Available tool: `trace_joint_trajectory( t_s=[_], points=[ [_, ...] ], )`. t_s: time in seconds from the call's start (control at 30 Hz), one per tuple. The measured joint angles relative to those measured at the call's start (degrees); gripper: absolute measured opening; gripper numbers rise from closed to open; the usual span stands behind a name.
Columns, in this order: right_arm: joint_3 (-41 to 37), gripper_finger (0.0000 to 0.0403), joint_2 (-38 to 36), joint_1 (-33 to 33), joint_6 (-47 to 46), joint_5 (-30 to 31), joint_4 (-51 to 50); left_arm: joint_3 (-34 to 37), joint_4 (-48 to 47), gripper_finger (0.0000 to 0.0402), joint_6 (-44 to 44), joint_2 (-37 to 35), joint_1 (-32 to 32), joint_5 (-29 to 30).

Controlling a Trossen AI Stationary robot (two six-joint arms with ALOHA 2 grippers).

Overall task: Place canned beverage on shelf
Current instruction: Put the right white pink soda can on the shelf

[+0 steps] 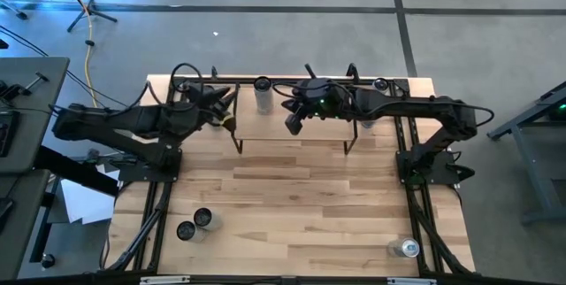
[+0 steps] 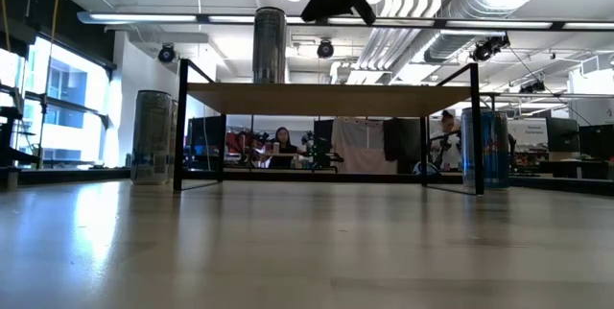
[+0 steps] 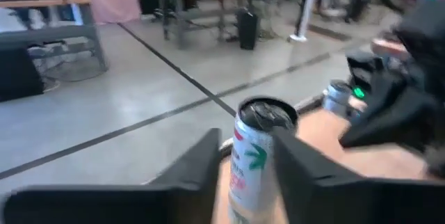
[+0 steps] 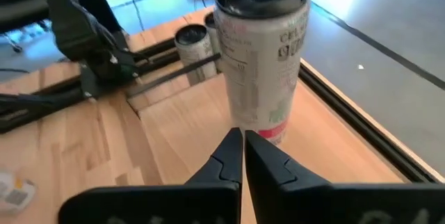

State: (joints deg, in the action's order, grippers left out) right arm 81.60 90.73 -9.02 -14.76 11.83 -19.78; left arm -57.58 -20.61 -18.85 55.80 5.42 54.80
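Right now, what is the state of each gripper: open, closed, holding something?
Left gripper: holding nothing; open or closed cannot be told.
Right gripper: closed, holding nothing.

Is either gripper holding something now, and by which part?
Left gripper is holding nothing; whether it is open or shut cannot be told. Right gripper is shut, holding nothing.

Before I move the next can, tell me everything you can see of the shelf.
The shelf is a low rectangular rack with a plain light wood top on thin black metal legs, open underneath. It stands level at the far edge of the table, between the two arms. One tall can stands upright on its top, toward the left end. The right gripper, shut, hangs above the top without touching it. On the table, a grey can and a blue can flank its ends.
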Motion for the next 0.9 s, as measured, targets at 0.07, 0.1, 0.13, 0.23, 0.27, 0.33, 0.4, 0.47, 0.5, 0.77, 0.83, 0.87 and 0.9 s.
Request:
trace_joint_trajectory(
  t_s=[0.07, 0.1, 0.13, 0.23, 0.27, 0.33, 0.4, 0.47, 0.5, 0.77, 0.83, 0.87, 0.9],
  points=[
    [0.00, 0.0001, -0.10, 0.00, -0.80, -0.55, 0.55, -0.11, -1.79, 0.0019, 0.01, -0.67, 0.26, -1.30],
    [0.00, 0.0001, -0.09, 0.00, -1.70, -1.02, 0.53, -0.09, -3.71, 0.0011, -0.35, -1.03, 0.32, -1.76],
    [0.00, 0.0000, -0.08, 0.00, -2.65, -1.13, 0.53, -0.03, -5.30, 0.0013, -0.54, -1.16, 0.30, -1.80],
    [0.00, 0.0000, -0.08, 0.00, -4.68, -1.16, 0.83, 0.00, -9.89, 0.0010, -0.55, -1.40, 0.28, -1.88],
    [0.00, 0.0000, -0.08, 0.00, -5.26, -1.14, 0.86, 0.02, -10.90, 0.0005, -0.55, -1.49, 0.28, -1.89],
    [0.00, 0.0000, -0.08, 0.00, -6.55, -1.13, 1.39, 0.02, -11.75, 0.0002, -0.53, -1.54, 0.28, -2.05],
    [0.00, 0.0000, -0.08, 0.00, -7.94, -1.13, 1.77, 0.02, -12.34, 0.0004, -0.22, -1.66, 0.28, -2.31],
    [0.00, 0.0000, -0.07, 0.03, -9.25, -1.13, 1.96, 0.02, -12.34, 0.0001, 1.31, -2.03, 0.28, -3.15],
    [0.00, 0.0000, -0.07, 0.12, -9.99, -1.12, 2.18, 0.00, -12.29, 0.0001, 2.13, -2.15, 0.28, -4.02],
    [0.00, 0.0000, -0.06, 1.97, -12.44, 2.52, 3.71, 0.00, -12.70, 0.0001, 6.00, -4.45, 0.21, -7.30],
    [0.00, 0.0000, -0.04, 2.42, -13.39, 3.36, 3.81, 0.41, -12.35, 0.0001, 6.00, -5.24, 0.21, -7.32],
    [0.00, 0.0000, -0.04, 2.63, -13.74, 3.98, 3.82, 0.73, -12.08, 0.0001, 6.00, -5.62, 0.21, -7.32],
    [0.00, 0.0000, -0.04, 2.83, -13.84, 4.28, 3.82, 0.93, -12.07, 0.0000, 5.88, -6.01, 0.21, -7.34]
  ],
)
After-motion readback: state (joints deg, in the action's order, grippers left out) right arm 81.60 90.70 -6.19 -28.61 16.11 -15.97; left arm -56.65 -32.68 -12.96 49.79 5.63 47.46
